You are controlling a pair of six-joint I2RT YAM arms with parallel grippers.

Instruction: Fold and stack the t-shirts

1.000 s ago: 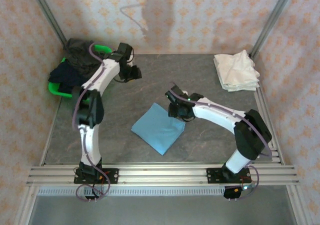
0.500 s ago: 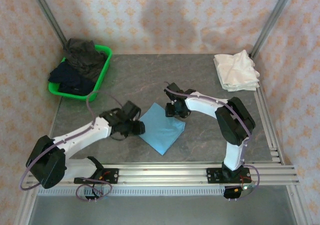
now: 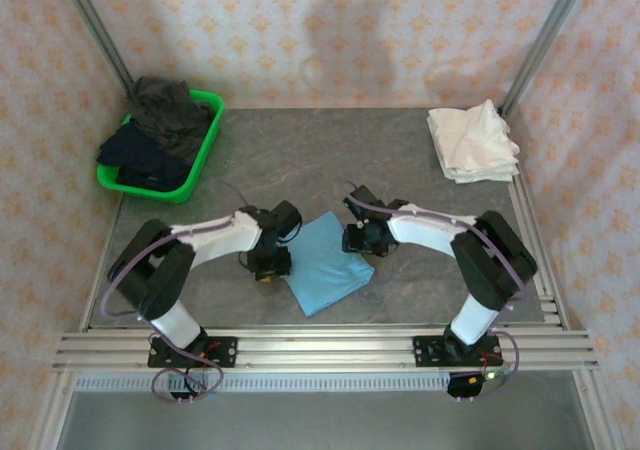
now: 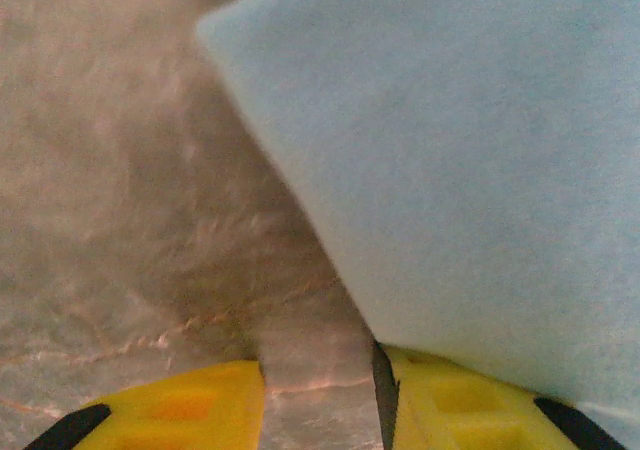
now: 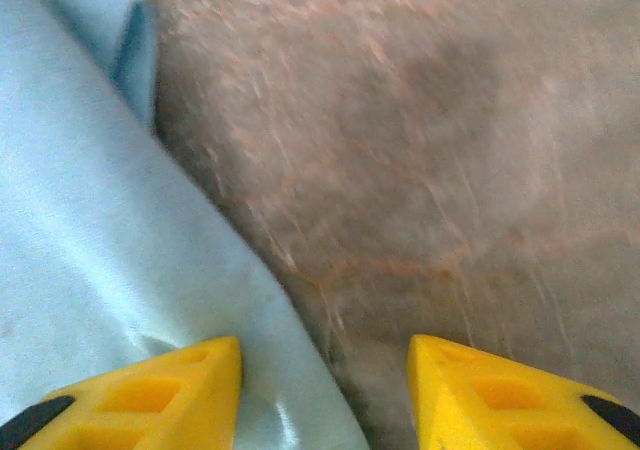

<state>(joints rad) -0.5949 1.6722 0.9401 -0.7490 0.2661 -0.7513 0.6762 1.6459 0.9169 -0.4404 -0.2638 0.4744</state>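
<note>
Up close, left tool [image 4: 315, 410], right tool [image 5: 325, 390] gape astride blue tee [image 4: 450, 150] edges.

Green plastic basket [image 3: 203, 142] heaped with dark clothes [image 3: 160, 120], far-left corner of grey table [image 3: 330, 160], patterned walls [image 3: 400, 40] behind

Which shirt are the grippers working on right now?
The folded sky-blue t-shirt mid-table, between the left gripper and right gripper; the cream-white t-shirts sit piled in the far right corner.
</note>
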